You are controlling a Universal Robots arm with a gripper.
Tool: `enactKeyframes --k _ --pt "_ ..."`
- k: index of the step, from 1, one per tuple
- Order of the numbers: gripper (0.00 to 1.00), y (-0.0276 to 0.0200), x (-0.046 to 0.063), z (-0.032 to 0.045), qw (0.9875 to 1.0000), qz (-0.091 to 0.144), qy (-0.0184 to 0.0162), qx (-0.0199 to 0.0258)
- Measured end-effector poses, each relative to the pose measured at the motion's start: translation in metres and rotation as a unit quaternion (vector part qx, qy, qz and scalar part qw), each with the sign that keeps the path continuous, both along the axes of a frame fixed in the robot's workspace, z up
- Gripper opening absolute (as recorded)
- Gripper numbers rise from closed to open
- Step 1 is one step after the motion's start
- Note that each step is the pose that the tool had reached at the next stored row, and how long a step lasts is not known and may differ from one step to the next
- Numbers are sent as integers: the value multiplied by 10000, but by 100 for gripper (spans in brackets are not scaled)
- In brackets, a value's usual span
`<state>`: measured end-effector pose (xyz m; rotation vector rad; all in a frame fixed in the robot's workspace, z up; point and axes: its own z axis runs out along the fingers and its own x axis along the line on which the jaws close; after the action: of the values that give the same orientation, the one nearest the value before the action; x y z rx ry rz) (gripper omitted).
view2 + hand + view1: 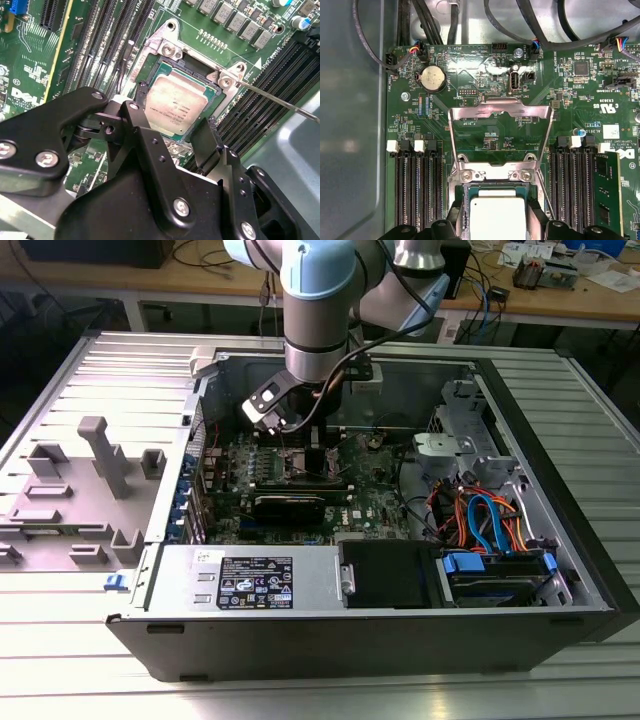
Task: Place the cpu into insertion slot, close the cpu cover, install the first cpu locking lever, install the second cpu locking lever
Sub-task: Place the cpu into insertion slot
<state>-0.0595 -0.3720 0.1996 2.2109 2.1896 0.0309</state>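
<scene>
Open PC case (400,635) lies on its side on the ribbed bench (60,670), with the arm reaching down inside. Gripper (300,445) hangs low over the green board (485,80), toward the far wall of the case and on the exterior view's left half of it. Cpu (497,217) lies flat in the slot (495,172), silvery top up and level with the dark socket frame around it. Jaws spread. In both wrist views one black finger (454,220) stands on each side of the cpu, just beside its opposite edges, so the chip sits squarely between them. Cannot tell whether the pads touch its sides. In the second wrist view the near edge of the cpu (175,107) is hidden behind the gripper (171,121) body, and the far edge is in plain sight. Cover (452,140) is swung up and back on its hinge at the slot's far rim, its window open over bare board, not over the chip. A thin lever wire (280,102) juts out from the slot's corner, unlatched and angled away over the memory slots (415,190). Memory slots run along both sides of the socket. Coin cell (432,78) sits near the board's far edge, well apart from the slot.
</scene>
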Motion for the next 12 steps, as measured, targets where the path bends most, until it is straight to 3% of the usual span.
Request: enactKeyframes --k 7,12 --pt "62 14 2 0 10000 0 3 -7" --pt "62 14 1 2 10000 0 3 -62"
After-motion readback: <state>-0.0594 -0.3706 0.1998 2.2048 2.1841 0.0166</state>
